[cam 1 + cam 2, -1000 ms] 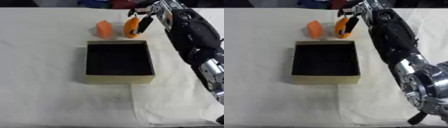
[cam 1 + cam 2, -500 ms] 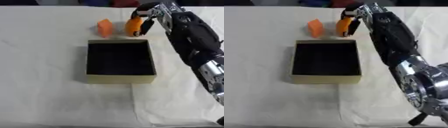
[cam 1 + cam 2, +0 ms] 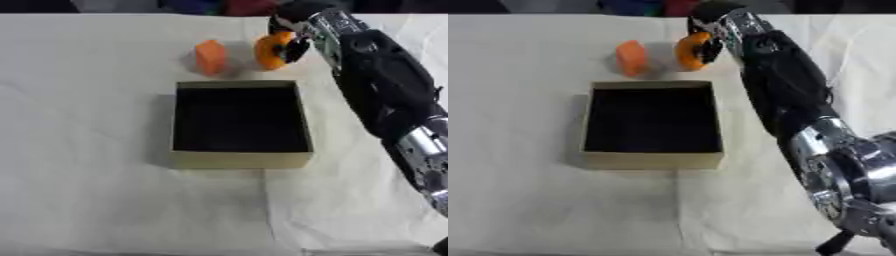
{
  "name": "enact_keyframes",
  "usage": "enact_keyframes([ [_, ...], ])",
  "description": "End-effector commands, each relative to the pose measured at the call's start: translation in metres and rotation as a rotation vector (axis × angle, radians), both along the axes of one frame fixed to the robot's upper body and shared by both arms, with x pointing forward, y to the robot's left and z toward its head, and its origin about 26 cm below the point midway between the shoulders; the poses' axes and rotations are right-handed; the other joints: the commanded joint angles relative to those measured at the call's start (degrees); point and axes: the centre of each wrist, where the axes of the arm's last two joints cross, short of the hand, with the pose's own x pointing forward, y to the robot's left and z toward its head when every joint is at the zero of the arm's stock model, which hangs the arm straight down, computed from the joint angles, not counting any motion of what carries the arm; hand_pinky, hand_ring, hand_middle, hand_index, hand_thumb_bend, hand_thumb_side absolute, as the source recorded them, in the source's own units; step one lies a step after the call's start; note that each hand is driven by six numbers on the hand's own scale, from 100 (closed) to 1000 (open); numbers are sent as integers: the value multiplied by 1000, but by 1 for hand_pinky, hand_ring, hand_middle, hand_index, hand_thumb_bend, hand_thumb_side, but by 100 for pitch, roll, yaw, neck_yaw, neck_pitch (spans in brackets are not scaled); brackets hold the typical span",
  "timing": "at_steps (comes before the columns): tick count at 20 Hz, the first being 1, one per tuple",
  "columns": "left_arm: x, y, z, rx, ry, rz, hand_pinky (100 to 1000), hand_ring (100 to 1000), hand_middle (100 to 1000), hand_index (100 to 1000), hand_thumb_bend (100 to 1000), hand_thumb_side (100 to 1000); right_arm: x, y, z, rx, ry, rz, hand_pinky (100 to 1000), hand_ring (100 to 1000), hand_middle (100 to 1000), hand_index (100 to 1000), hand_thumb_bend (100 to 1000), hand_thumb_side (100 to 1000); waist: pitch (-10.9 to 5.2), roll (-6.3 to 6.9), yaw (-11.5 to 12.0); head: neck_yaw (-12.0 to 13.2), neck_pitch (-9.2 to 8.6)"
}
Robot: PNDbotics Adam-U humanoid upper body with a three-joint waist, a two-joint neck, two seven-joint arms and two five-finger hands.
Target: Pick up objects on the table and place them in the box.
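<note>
Here, two orange objects on the table. One, a rounded orange piece, held in the right hand, fingers curled round it from the right, just beyond the far right corner of the box; cannot tell whether lifted clear of the cloth or still touching it. The other, a blocky orange piece, standing upright on the cloth just to the left of the first, apart from it, close to the box's far wall but not touching.

One box: open-topped, tan cardboard walls, dark inside, nothing visible within. Sits near the middle of the table, both orange pieces outside it, on the far side.

One arm in view, the right: black forearm with silver joints, coming in from the lower right edge and stretching up along the right side of the box to the far edge of the table. Left hand not visible in either view.

Under everything, one white tablecloth, lightly creased, covering the table.
</note>
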Motion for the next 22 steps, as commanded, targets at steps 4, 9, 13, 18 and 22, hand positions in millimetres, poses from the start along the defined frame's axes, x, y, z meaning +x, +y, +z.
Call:
enact_keyframes([
  [4,-2,1,8,17,-27,4,765,572,632,859,100,863,1,-1,18,73,-132,4,607,619,507,484,100,100,-129,23,11,-29,-30],
  [9,-2,1,9,17,-26,5,765,573,632,859,100,860,0,-1,30,146,-157,19,603,606,496,465,100,100,-152,18,0,-29,-15],
  [13,-3,2,9,19,-25,6,765,574,633,860,100,858,-2,-5,50,174,-178,52,607,605,511,477,100,100,-183,16,-15,-16,-1],
  [18,-3,3,9,22,-27,9,765,575,634,860,100,856,-6,-20,77,196,-200,104,609,602,515,479,100,100,-218,5,-56,14,21],
  [22,-3,4,9,24,-27,15,765,575,634,860,100,856,-12,-35,100,208,-217,170,614,606,519,483,100,100,-224,-3,-93,58,32],
])
